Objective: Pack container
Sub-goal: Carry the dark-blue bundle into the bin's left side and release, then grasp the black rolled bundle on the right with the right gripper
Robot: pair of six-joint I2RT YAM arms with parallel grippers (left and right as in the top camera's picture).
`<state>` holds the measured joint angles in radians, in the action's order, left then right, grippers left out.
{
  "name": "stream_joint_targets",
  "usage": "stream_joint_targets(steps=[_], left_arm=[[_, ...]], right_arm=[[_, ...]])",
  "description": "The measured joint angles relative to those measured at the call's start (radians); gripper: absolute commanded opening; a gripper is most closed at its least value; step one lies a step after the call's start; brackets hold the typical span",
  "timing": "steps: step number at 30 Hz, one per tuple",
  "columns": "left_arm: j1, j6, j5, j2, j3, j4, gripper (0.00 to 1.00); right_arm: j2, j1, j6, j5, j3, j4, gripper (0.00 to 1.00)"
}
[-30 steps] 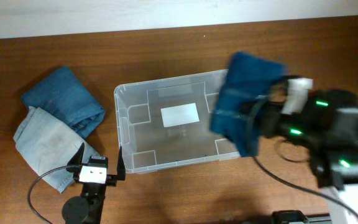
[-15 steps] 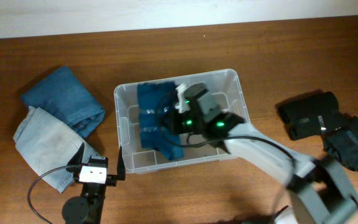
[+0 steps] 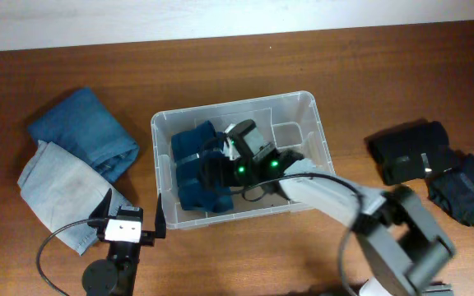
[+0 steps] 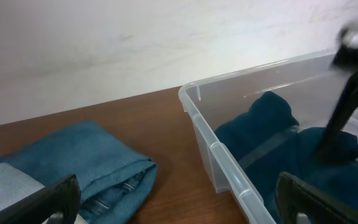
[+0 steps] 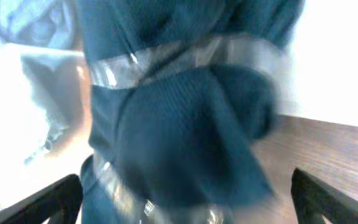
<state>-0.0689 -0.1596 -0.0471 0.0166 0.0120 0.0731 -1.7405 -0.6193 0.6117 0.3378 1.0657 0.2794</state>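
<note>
The clear plastic container stands mid-table. In its left half lies a dark teal folded garment bound with clear tape bands. My right gripper is down inside the container right over that garment, jaws wide apart. In the right wrist view the teal garment fills the frame beyond the spread fingertips, and the right gripper is not closed on it. My left gripper stands open just off the container's front left corner; the left wrist view shows the container wall and the teal garment inside, with the left gripper holding nothing.
A folded blue denim piece and a pale denim piece lie left of the container. Two black folded garments lie at the right. My right arm reaches over the container's right wall.
My right arm carried the teal garment from the container's right side into its left half, and the right jaws have opened off it. The left arm has not moved.
</note>
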Motion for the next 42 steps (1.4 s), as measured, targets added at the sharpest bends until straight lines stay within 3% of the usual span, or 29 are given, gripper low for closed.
stream_joint_targets(steps=[7,11,14,19,23,32,34,37,38,42], left_arm=[[0.000,0.000,0.000,0.000,0.000,0.000,1.00],[0.000,0.000,0.000,0.000,0.000,0.000,1.00],[0.000,0.000,0.000,0.000,0.000,0.000,1.00],[0.000,0.000,0.000,0.000,0.000,0.000,1.00],[0.000,0.000,0.000,0.000,0.000,0.000,1.00],[0.000,0.000,0.000,0.000,0.000,0.000,1.00],[0.000,0.000,0.000,0.000,0.000,0.000,1.00],[0.000,0.000,0.000,0.000,0.000,0.000,1.00],[0.000,0.000,0.000,0.000,0.000,0.000,1.00],[0.000,0.000,0.000,0.000,0.000,0.000,1.00]], right_arm=[[0.389,0.208,-0.084,-0.238,0.148,0.370,0.98],[0.594,0.492,-0.090,-0.360,0.168,0.570,0.98],[0.640,0.758,-0.102,-0.386,0.149,0.643,0.98],[0.571,1.086,-0.166,-0.283,-0.007,0.579,0.99],[0.451,1.238,-0.206,-0.153,-0.179,0.389,0.98],[0.127,1.311,-0.283,0.052,-0.296,0.031,0.99],[0.085,1.311,-0.287,0.092,-0.275,-0.039,0.88],[0.032,1.314,-0.293,0.135,-0.258,-0.098,0.46],[0.016,1.315,-0.299,0.150,-0.254,-0.108,0.37],[-0.011,1.316,-0.301,0.193,-0.258,-0.093,0.12]])
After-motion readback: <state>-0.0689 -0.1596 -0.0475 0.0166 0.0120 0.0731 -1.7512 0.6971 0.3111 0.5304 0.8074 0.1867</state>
